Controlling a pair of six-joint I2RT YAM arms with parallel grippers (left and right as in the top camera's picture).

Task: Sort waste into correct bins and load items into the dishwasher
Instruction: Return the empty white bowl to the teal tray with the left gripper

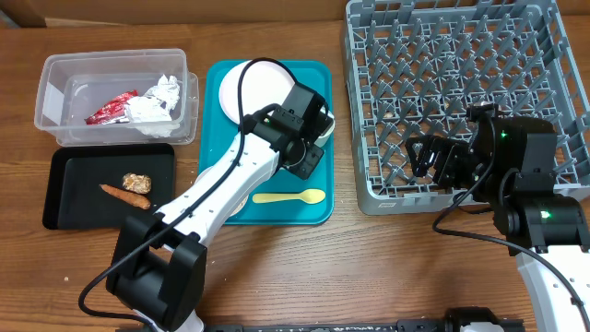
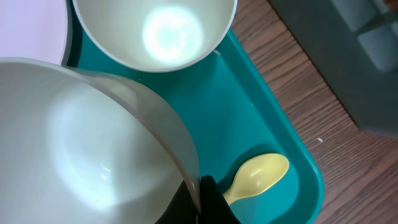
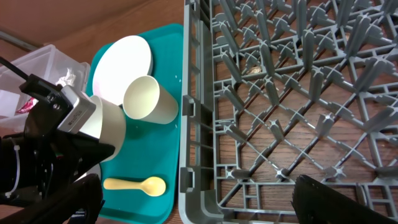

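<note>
- Grey plastic dish rack (image 1: 356, 111) with a lattice base and upright pegs sits at the right of the wooden bench (image 1: 387, 267); no dishes show in it.
- Just left of the rack lies a teal rectangular serving tray (image 1: 316, 212).
- A pale pink round plate (image 1: 263, 78) rests at the far end of the teal tray, and a pale yellow spoon (image 1: 290, 196) lies flat near its near edge.
- A white tapered cup (image 3: 149, 99) stands on the teal tray, beside the plate.
- The left claw (image 2: 200, 199) is over the tray with its fingers pressed together on the rim of a white round vessel (image 2: 81, 143). Whether this is a cup or a small bowl I cannot tell.
- The right claw (image 1: 426, 159) hangs over the near-left part of the rack, fingers spread wide and holding nothing.
- A clear plastic rectangular tub (image 1: 115, 57) at the far left holds a red foil wrapper (image 1: 111, 109) and a crumpled white napkin (image 1: 159, 100), which touch each other.
- A shallow black rectangular tray (image 1: 74, 198) sits just in front of the tub, with an orange-brown sausage (image 1: 124, 194) and a brown food chunk (image 1: 136, 181) lying close together in it.
</note>
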